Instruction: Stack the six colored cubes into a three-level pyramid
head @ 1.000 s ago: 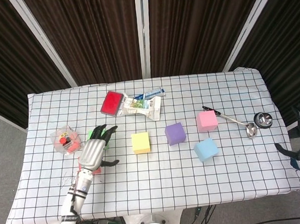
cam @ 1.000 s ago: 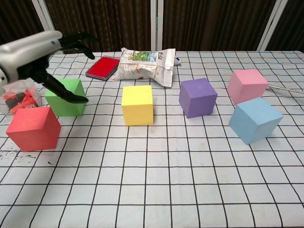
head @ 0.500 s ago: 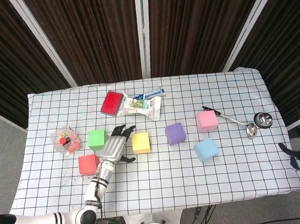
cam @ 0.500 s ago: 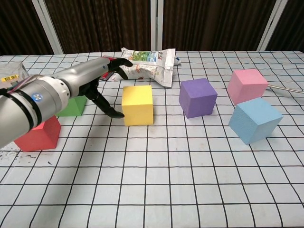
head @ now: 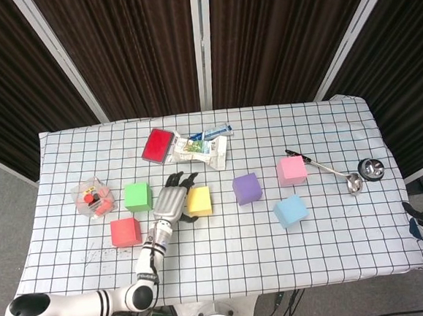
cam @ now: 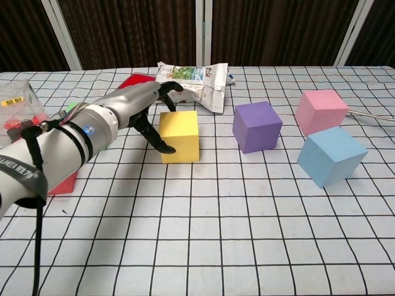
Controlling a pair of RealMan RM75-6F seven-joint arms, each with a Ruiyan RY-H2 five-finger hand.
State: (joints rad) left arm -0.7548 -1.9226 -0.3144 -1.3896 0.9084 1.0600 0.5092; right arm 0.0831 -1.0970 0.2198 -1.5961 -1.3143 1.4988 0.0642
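My left hand sits at the yellow cube — fingers spread, gripping nothing, thumb tip against the cube's near left face. Behind the wrist lie the green cube and red cube. Beyond the fingers to the right, well apart — purple cube, pink cube, blue cube. My right hand is at the right edge of my head view.

your left hand sits at nine o'clock of the middle cube, just beside it. two more cubes lie further toward nine, three toward three. the snack bag lies at twelve.
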